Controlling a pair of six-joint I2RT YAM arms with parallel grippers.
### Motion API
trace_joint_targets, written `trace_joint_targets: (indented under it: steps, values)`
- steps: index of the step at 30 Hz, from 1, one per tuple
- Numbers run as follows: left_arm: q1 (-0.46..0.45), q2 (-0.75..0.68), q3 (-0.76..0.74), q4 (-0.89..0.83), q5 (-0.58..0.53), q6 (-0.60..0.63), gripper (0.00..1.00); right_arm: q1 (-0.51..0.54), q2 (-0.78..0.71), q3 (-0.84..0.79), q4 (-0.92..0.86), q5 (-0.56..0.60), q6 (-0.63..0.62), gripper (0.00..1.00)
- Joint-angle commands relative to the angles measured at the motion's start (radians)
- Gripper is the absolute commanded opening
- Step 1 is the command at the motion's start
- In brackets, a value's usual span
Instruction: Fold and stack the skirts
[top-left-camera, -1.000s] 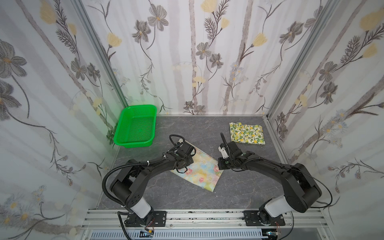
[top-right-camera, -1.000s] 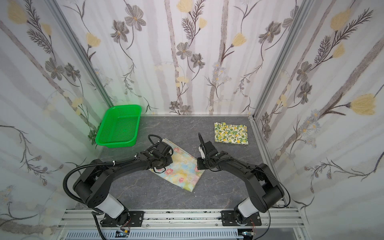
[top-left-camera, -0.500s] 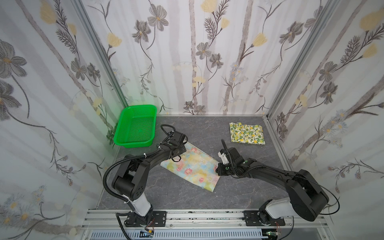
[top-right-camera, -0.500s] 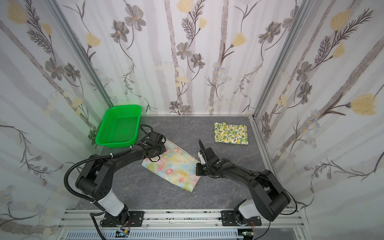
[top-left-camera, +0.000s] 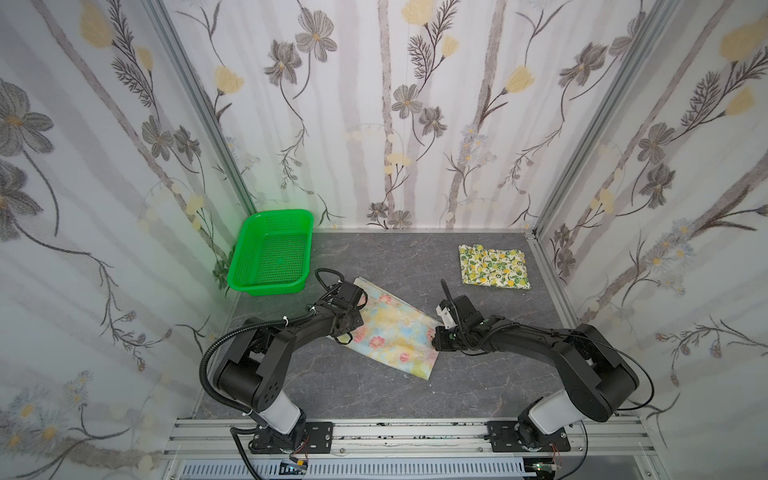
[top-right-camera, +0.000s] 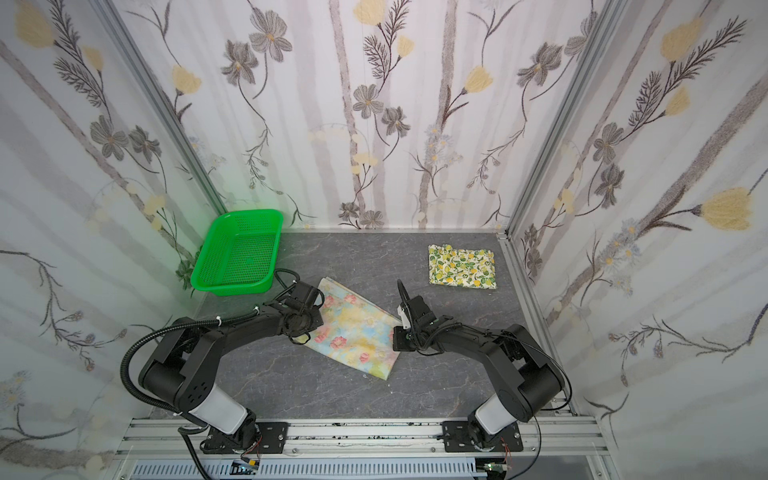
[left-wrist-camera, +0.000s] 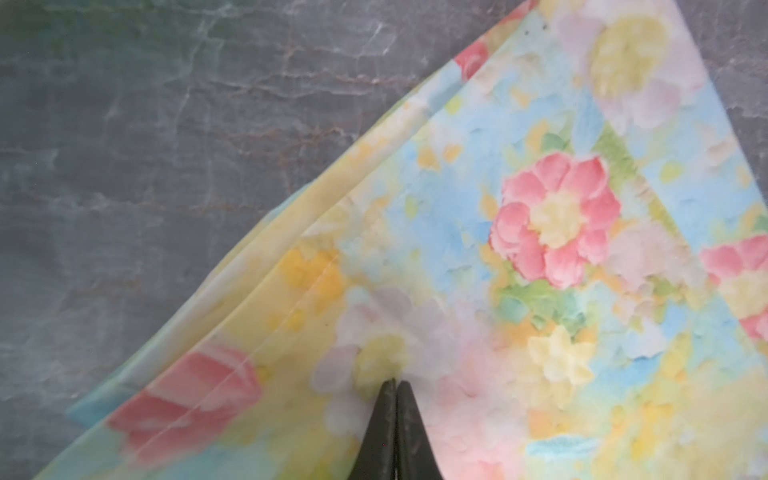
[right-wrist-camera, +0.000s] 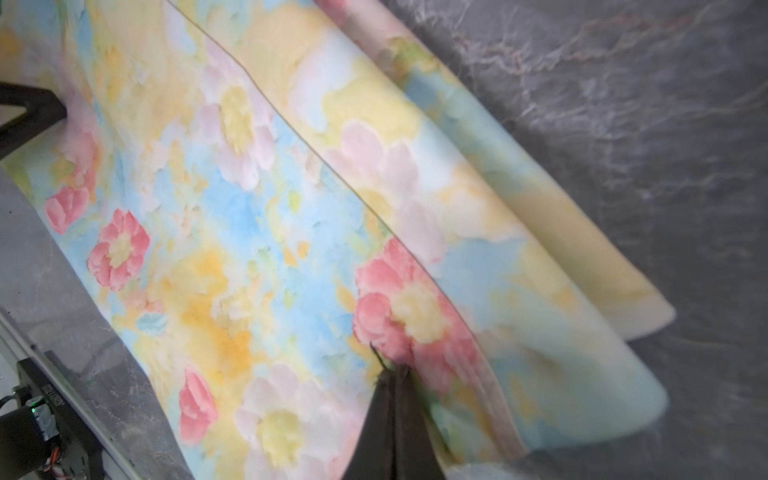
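The pastel blue-yellow skirt with pink flowers lies folded in a slanted rectangle mid-table in both top views. My left gripper is shut, its tips pinching the cloth near the skirt's far-left edge. At the skirt's right edge my right gripper is also shut on the cloth, and the layered edge beside it lifts and curls off the table. The lemon-print skirt lies folded flat at the back right, away from both grippers.
A green perforated basket stands at the back left, close behind my left wrist. Patterned walls enclose the grey marbled table on three sides. An aluminium rail with both arm bases runs along the front.
My left gripper pulled the pastel skirt toward the far left, so more of it lies spread. My right gripper sank a little toward the front at the skirt's right edge.
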Motion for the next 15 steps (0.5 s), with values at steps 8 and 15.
trace_joint_targets:
  steps: [8,15]
  values:
    - [-0.057,-0.191,-0.143,-0.002,0.04,-0.119,0.0,-0.083,0.065,0.143,-0.096,0.098,-0.168,0.0]
    - [-0.063,-0.313,-0.162,-0.006,0.063,-0.108,0.0,-0.037,-0.054,0.214,-0.204,0.088,-0.148,0.0]
